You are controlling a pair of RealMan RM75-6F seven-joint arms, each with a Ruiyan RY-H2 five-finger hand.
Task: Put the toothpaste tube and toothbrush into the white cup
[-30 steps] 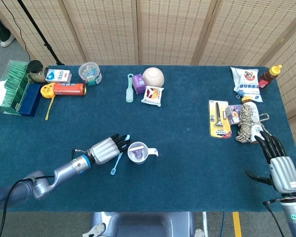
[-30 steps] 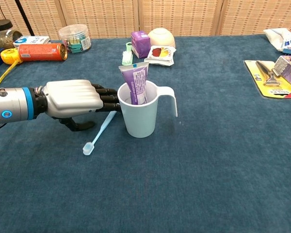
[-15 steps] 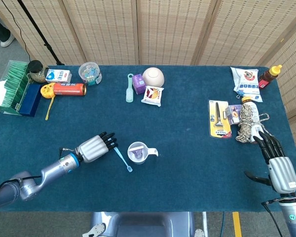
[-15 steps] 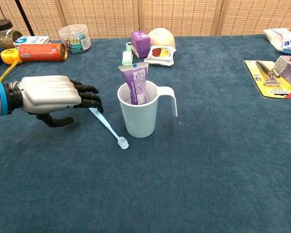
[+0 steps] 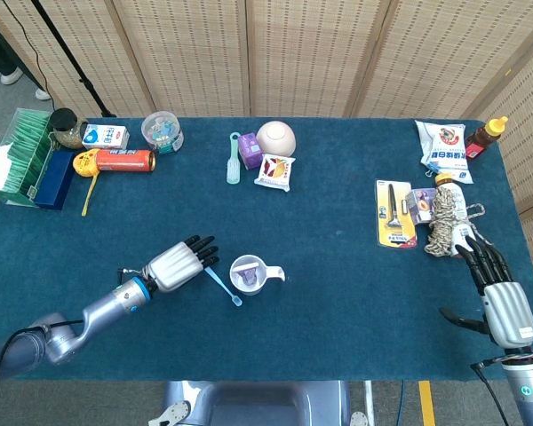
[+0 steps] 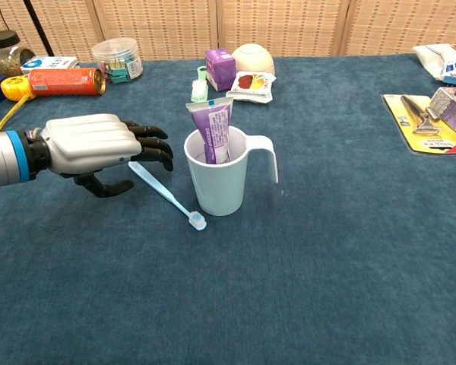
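The white cup stands left of the table's middle, handle to the right. A purple toothpaste tube stands upright inside it. A light blue toothbrush lies flat on the cloth just left of the cup, with its head near the cup's base. My left hand hovers palm down at the handle end, fingers spread and holding nothing. At the near right edge my right hand hovers open, far from the cup.
Along the back stand an orange tube, a clear jar, a purple box, a round bowl and a snack packet. A razor pack and a rope bundle lie at the right.
The toothbrush has swung round: its head pointed near-left before and now lies by the cup's base. My left hand drew back left, then came slightly toward the cup. The right hand stayed still.
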